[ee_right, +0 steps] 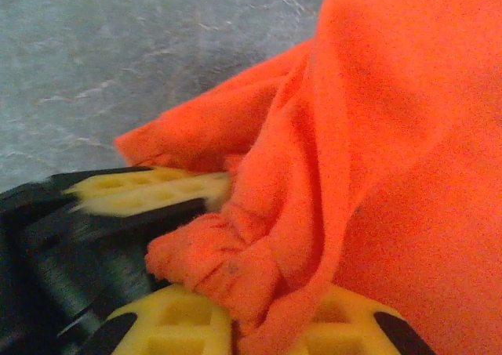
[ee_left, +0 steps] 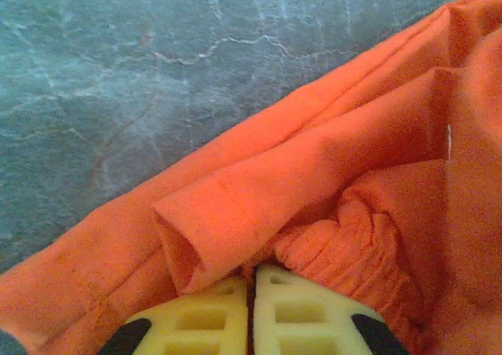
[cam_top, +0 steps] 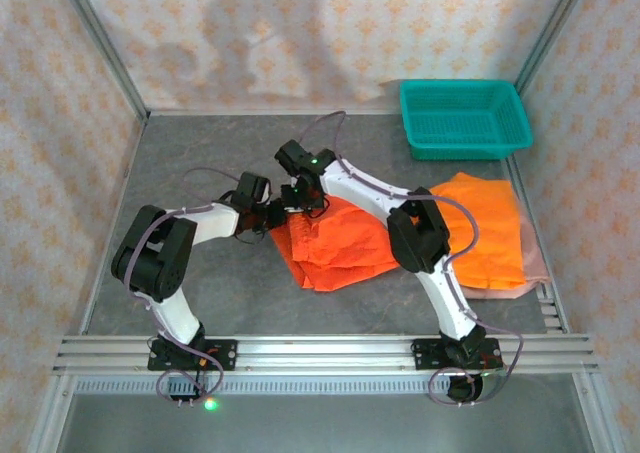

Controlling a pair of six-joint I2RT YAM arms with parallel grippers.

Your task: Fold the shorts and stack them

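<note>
A bright orange pair of shorts (cam_top: 335, 243) lies crumpled in the middle of the grey table. Both grippers meet at its far left corner. My left gripper (cam_top: 268, 215) has its yellow jaws pressed together, with a fold of the orange shorts (ee_left: 314, 167) pinched at the tips (ee_left: 252, 270). My right gripper (cam_top: 302, 198) is shut on a bunched waistband edge of the same shorts (ee_right: 376, 135), with cloth spilling between its fingers (ee_right: 255, 308). The left gripper's yellow finger (ee_right: 149, 190) lies just beside it. To the right, folded orange shorts (cam_top: 487, 231) rest on pink-mauve shorts (cam_top: 535, 270).
A teal plastic basket (cam_top: 465, 118) stands at the back right, behind the folded stack. Bare grey table (cam_top: 200, 153) stretches to the left and behind the grippers. Patterned walls close in the back and both sides.
</note>
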